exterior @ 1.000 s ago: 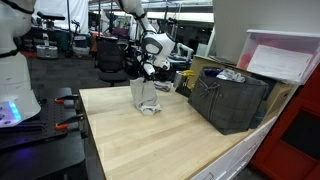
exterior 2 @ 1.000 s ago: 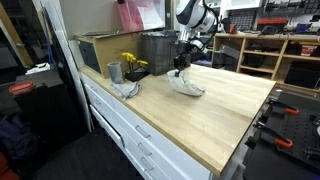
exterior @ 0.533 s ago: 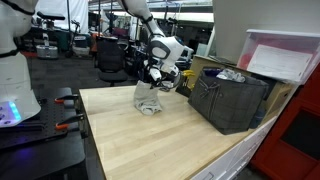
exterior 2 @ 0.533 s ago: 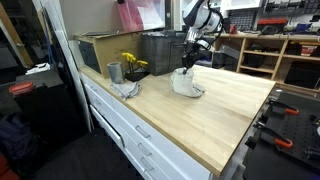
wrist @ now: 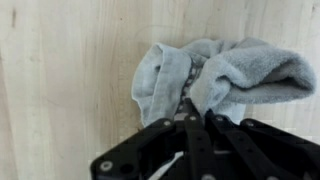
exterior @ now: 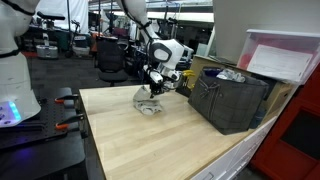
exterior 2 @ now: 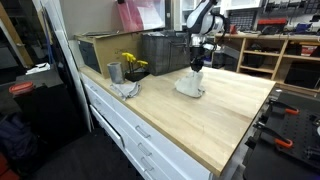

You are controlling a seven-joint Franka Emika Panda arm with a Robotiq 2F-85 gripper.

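A grey cloth (wrist: pixel 215 75) hangs from my gripper (wrist: pixel 196 112), whose fingers are shut on a bunched fold of it. In both exterior views the cloth (exterior: pixel 148 99) (exterior 2: pixel 190 84) is lifted at one end while its lower part still rests on the wooden table (exterior: pixel 150 140). The gripper (exterior: pixel 157 82) (exterior 2: pixel 196 66) points down over the far part of the table. Below the cloth, the wrist view shows bare wood.
A dark basket (exterior: pixel 228 100) with things in it stands on the table beside the cloth. Another grey cloth (exterior 2: pixel 125 89), a metal cup (exterior 2: pixel 114 72) and yellow flowers (exterior 2: pixel 133 64) sit at the table's end near a bin (exterior 2: pixel 100 50).
The gripper has carried the pinched cloth sideways across the table, dragging its lower part along the wood. The jaws stayed shut.
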